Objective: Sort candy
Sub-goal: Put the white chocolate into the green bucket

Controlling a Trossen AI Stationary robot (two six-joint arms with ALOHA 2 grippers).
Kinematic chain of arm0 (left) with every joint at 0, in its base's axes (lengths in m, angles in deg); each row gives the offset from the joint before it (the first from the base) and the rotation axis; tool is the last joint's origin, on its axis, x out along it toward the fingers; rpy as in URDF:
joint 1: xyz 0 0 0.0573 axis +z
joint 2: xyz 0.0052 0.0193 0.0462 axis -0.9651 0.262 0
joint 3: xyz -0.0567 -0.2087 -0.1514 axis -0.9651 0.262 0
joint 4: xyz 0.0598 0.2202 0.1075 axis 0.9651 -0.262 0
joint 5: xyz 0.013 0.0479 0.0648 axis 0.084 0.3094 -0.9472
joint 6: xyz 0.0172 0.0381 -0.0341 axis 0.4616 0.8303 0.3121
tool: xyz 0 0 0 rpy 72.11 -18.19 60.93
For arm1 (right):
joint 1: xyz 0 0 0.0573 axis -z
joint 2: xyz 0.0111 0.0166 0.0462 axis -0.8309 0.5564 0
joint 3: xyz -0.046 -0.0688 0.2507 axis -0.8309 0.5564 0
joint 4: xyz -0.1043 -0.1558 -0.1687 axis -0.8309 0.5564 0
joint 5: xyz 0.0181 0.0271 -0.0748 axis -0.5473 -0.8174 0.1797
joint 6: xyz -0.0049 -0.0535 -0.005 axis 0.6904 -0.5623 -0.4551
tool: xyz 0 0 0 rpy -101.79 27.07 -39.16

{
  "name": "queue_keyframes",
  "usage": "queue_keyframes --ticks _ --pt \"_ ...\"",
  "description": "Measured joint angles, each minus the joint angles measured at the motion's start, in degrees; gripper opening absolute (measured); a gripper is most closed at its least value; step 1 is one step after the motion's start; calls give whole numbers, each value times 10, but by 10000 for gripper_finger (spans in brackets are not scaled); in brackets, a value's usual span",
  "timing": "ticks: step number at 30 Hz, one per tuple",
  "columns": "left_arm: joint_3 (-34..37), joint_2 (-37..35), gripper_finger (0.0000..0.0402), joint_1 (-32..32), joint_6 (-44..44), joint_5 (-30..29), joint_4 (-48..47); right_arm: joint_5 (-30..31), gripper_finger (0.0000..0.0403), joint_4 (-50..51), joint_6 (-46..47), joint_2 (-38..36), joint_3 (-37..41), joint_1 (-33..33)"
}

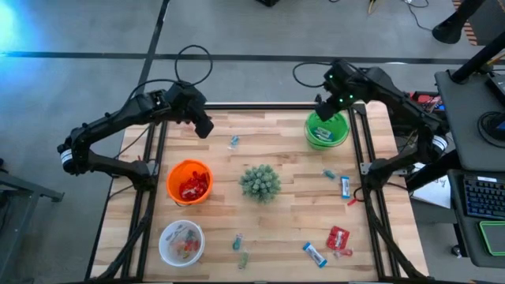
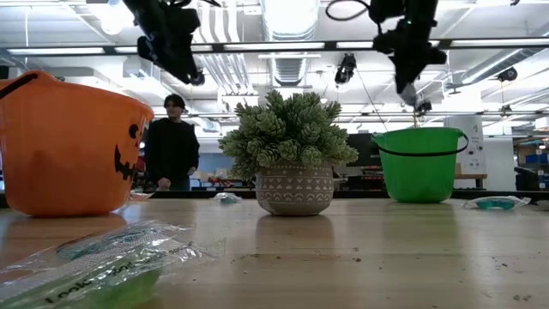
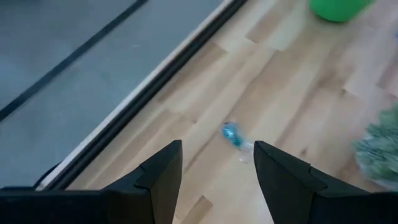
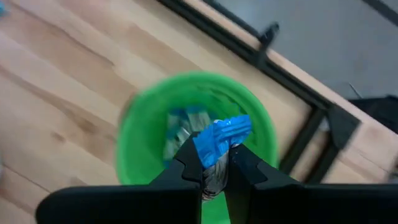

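My right gripper (image 4: 214, 160) is shut on a blue wrapped candy (image 4: 221, 138) and hangs over the green bowl (image 1: 327, 131) at the table's far right, which holds other blue-and-white sweets. My left gripper (image 3: 217, 155) stands open above the far left of the table, over a small teal candy (image 3: 233, 134) lying on the wood, and touches nothing. More candy lies loose: blue-and-white bars (image 1: 345, 186) (image 1: 314, 252), a red packet (image 1: 338, 237) and teal pieces (image 1: 238, 243). My right gripper pinches the blue wrapped candy between its two fingers. The candy's blue end (image 4: 231, 129) sticks out past the fingertips, and a silvery part (image 4: 214, 177) lies back between them. The fingers point steeply down. The candy is lifted clear above the green bowl's opening (image 4: 186, 106).
An orange pumpkin bowl (image 1: 189, 181) with red packets and a white bowl (image 1: 181, 241) stand at the left. A spiky green potted plant (image 1: 260, 182) stands mid-table. The table's dark frame (image 3: 155, 81) runs along the far edge. A person (image 2: 171, 142) stands behind the table.
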Motion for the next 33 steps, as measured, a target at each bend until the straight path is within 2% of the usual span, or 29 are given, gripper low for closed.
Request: queue_keyframes --ticks 4,13,16,24,33 --pt "0 0 181 0 -6 -27 0 0 24 32 -25 8 0 25" --pt "0 0 181 8 -9 -102 2 -21 26 25 -55 21 21 48" --pt "0 0 181 12 -16 -104 2 -51 27 15 -54 23 53 49" --pt "0 0 181 11 -16 -103 -6 -52 28 -23 -43 23 120 48" --pt "0 0 181 11 -13 -103 -7 -52 29 -42 -19 23 132 47"
